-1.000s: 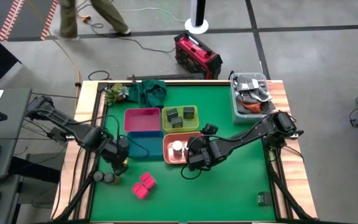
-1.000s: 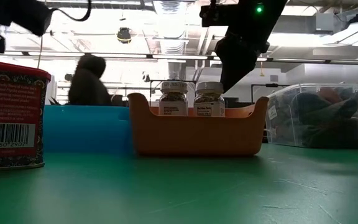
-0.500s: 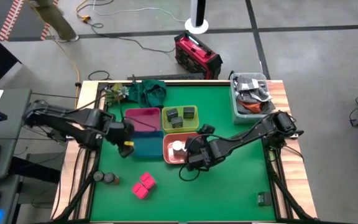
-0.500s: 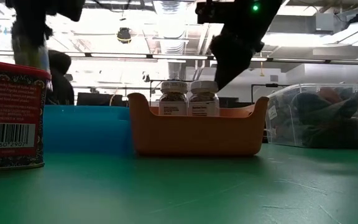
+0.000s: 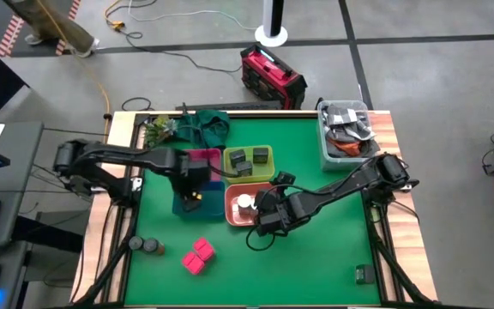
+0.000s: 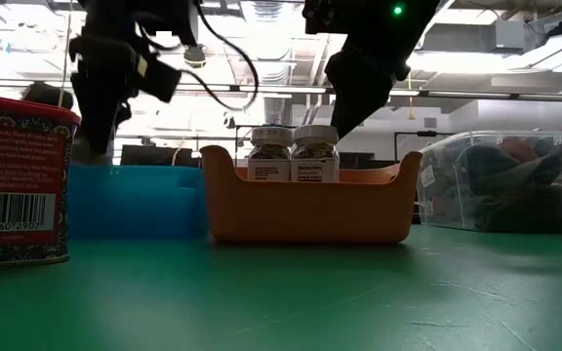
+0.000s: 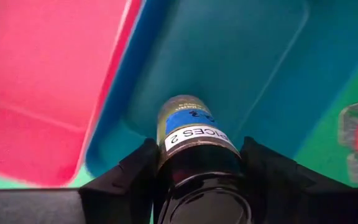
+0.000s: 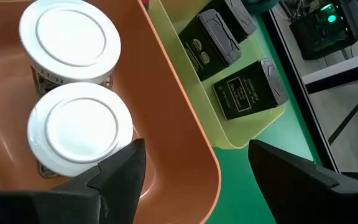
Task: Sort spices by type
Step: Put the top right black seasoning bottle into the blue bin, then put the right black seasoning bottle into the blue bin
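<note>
My left gripper (image 5: pixel 193 196) (image 7: pixel 197 155) is over the blue bin (image 5: pixel 206 206) (image 7: pixel 253 68), shut on a round jar (image 7: pixel 191 127) with a blue label and a dark cap. My right gripper (image 5: pixel 260 215) (image 8: pixel 191 168) is open above the orange bin (image 5: pixel 234 216) (image 8: pixel 185 124), beside two white-topped round jars (image 8: pixel 79 130) (image 6: pixel 291 156) standing on its floor. Dark grey square jars (image 5: pixel 249 159) (image 8: pixel 222 43) stand in the yellow-green bin. Two grey round jars (image 5: pixel 144 245) and pink packets (image 5: pixel 198 255) sit on the green mat. My left gripper pinches the round jar between its two fingers (image 7: pixel 132 177), one on each side of the dark cap. The fingers come from above, pointing down. The jar stands upright, dark cap toward the wrist, its base over the blue bin's floor. My right gripper has one finger (image 8: pixel 123 171) close against the nearer white-topped jar; whether it touches, I cannot tell.
A pink bin (image 5: pixel 197 160) (image 7: pixel 48 81) adjoins the blue one on its far side. A clear tub of dark clutter (image 5: pixel 346 129) (image 6: pixel 501 180) sits at the far right corner, green cloth (image 5: pixel 204 124) at the far edge. Open mat lies near and right.
My left gripper has carried the round jar from above the mat near the grey jars, toward the right and far edge, then lowered it over the blue bin. My right gripper stayed about where it was. The nearer white-topped jar slid a little toward the other one.
</note>
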